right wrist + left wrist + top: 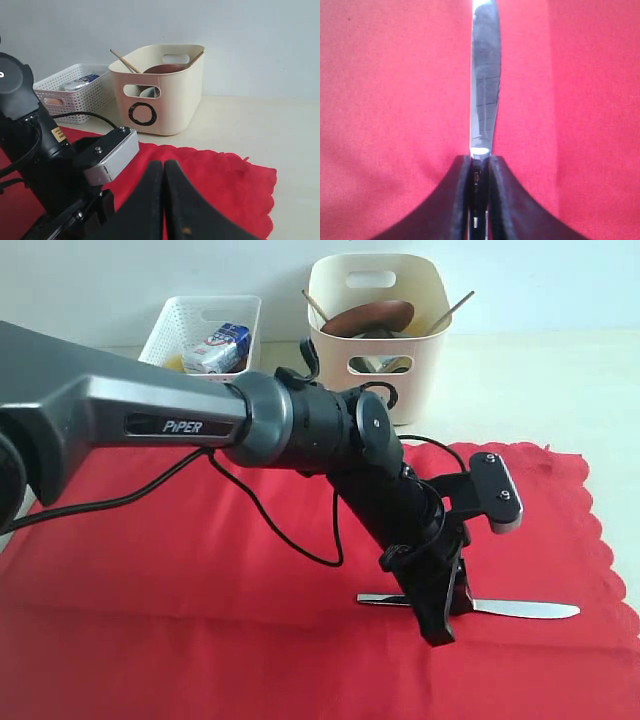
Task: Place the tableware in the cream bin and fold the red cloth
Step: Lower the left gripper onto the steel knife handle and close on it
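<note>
- Now clamped by the left gripper (480, 161): the silver table knife (485, 100), held at the handle, jaws drawn in until only the metal keeps them apart.
- Lies flat on the red cloth (200, 590), near and right of middle, long axis left to right, blade tip to the right, handle end showing just left of the pincer.
- Gripped square across that axis, so the blade runs straight out ahead of the jaws.
- Right gripper (164, 170): closed tight, nothing in it, held up well away from the left arm, so no nearer in any useful sense.
- Destination straight off toward the far side and a little left: cream bin (420, 380) on the pale table (540, 390), just past the cloth's far edge.
- Already in there: chopsticks (458, 306) leaning out and the wooden plate (370, 315) tilted inside; probably room enough at the near right corner.
- Soft, slack fabric underneath, so possibly a pinch of cloth coming up too.
- Further left, to be avoided: white lattice basket (175, 320) with the milk carton (220, 348).
</note>
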Robot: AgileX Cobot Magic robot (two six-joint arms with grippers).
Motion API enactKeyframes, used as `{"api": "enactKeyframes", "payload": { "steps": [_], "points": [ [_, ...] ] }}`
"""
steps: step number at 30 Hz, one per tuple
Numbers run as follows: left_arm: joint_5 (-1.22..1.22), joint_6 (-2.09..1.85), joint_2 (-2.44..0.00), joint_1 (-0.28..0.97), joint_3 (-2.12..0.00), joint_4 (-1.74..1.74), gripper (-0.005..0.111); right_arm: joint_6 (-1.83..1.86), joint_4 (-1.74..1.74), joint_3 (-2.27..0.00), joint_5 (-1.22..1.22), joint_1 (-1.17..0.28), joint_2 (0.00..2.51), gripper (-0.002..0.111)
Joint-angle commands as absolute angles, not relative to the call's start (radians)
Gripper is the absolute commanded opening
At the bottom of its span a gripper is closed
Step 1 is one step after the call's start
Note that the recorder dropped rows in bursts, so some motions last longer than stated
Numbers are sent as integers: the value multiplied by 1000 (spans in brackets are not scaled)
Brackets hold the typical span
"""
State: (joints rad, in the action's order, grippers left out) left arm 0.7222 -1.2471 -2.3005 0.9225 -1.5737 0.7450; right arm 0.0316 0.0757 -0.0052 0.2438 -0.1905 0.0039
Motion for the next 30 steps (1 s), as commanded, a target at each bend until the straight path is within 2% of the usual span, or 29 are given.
{"api": "enactKeyframes", "payload": {
  "steps": [1, 12, 30],
  "points": [
    [781, -1186, -2283, 929, -1564, 718, 0, 33, 77, 0, 237, -192, 0, 0],
    [833, -1108, -2163, 927, -1564, 702, 0, 33, 77, 0, 237, -192, 0, 0],
    [866, -855, -2077, 927, -1562, 446, 0, 33, 77, 0, 237, -192, 0, 0]
  ]
}}
